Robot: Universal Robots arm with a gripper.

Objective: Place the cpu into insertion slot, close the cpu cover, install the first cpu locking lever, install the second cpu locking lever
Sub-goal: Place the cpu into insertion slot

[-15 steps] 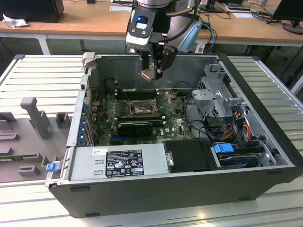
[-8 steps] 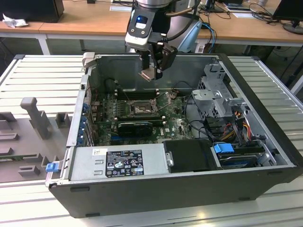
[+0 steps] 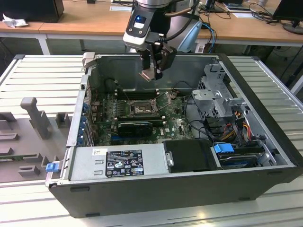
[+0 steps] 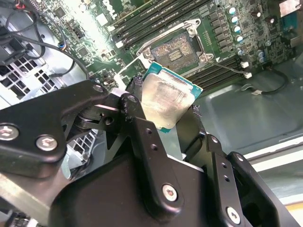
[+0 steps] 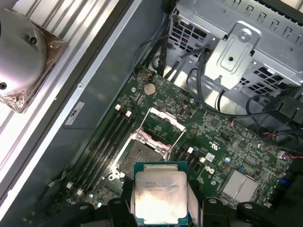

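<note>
My gripper (image 3: 150, 72) hangs above the open computer case, shut on the cpu (image 3: 147, 74), a thin pale silvery square chip with a green edge. Both wrist views show the cpu (image 4: 168, 99) (image 5: 160, 198) clamped by its sides between the black fingers (image 4: 134, 101). The insertion slot (image 3: 140, 108) (image 4: 176, 47) (image 5: 136, 155) lies on the green board below the chip, its dark centre bare. The cpu cover (image 5: 161, 124), a silvery frame with a square window, stands flipped open at the slot's right side. A thin locking lever (image 4: 226, 66) sticks out beside the slot.
Long black memory slots (image 5: 106, 142) run beside the socket. A grey drive cage (image 3: 215, 92) with cables fills the exterior view's right of the case. A black card (image 3: 135, 126) and the power supply (image 3: 118, 163) sit near the front. A round silver part (image 5: 19, 61) rests outside the case wall.
</note>
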